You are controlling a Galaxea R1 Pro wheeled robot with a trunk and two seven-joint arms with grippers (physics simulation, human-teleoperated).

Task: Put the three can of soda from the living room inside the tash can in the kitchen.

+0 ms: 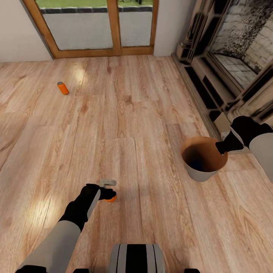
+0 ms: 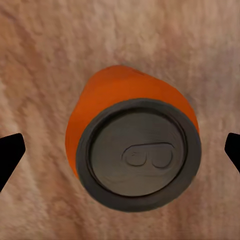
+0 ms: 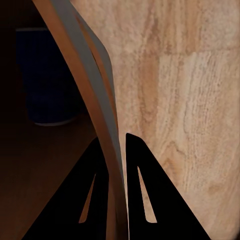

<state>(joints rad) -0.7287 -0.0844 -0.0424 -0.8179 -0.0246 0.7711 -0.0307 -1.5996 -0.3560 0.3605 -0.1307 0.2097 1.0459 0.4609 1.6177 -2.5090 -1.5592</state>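
My left gripper point(image 2: 120, 150) wide, straddling upright orange can point(image 2: 132, 150) on floor, well left of trash can point(image 1: 197, 172). Right gripper point(image 3: 117, 165) pinching bin rim; blue can point(image 3: 47, 75) inside. Can likely light, slick, dentable: grip mid-body.

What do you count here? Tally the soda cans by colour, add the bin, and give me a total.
Orange cans: 2, one on the floor between the open left tool's tips, one lying far off near the glass doors.
Dark blue cans: 1, inside the bin.
Trash bins: 1, its rim pinched by the right tool.
Total: 4.
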